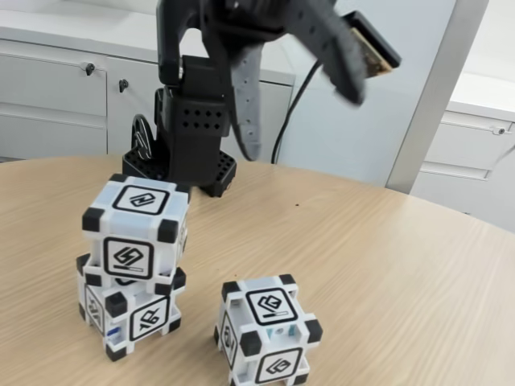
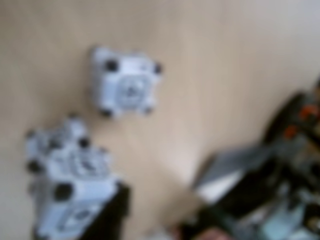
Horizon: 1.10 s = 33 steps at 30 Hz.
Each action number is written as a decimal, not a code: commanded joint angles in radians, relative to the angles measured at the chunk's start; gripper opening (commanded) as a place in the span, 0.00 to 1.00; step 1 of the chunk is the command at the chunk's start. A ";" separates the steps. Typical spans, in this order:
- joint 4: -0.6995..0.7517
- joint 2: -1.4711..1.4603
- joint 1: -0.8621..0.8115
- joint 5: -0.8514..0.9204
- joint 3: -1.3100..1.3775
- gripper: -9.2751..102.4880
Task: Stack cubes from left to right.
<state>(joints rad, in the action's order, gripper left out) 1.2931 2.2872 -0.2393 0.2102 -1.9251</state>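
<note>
So two of the cubes are sitting stacked on the left side of the fixed view: the top cube [image 1: 137, 227] is resting on the bottom cube [image 1: 129, 312], turned a bit off square from it and sitting slightly askew. The third cube [image 1: 268, 330] is sitting by itself on the wooden surface [image 1: 386, 273], just to the right of the stack and a little closer to the camera, not touching it.

The arm is hanging up above and behind the stack, with its black base [image 1: 189, 149] standing on the surface at the back. The pincer [image 1: 302, 121] is up in the air, well clear of all the cubes, and it's looking spread wide open, one grey finger [image 1: 245, 104] pointing down and the other one blurring out to the right. It's gripping nothing.

The wrist view is really blurry, but it's looking down on the surface [image 2: 225, 60]: the lone cube [image 2: 125, 85] is showing upper left of center, and the stack [image 2: 70, 190] is sitting at the lower left. Dark arm parts are showing in the lower right corner, too fuzzy to make out.

White cabinets [image 1: 56, 104] are standing behind the surface in the fixed view.
</note>
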 commanded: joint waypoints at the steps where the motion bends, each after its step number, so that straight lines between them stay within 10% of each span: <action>1: -0.041 -0.034 -0.002 -0.003 0.026 0.47; 33: -0.179 -0.598 0.000 -0.089 0.092 0.48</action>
<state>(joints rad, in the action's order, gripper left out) 1.1443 1.6904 -0.2408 0.1365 -1.8822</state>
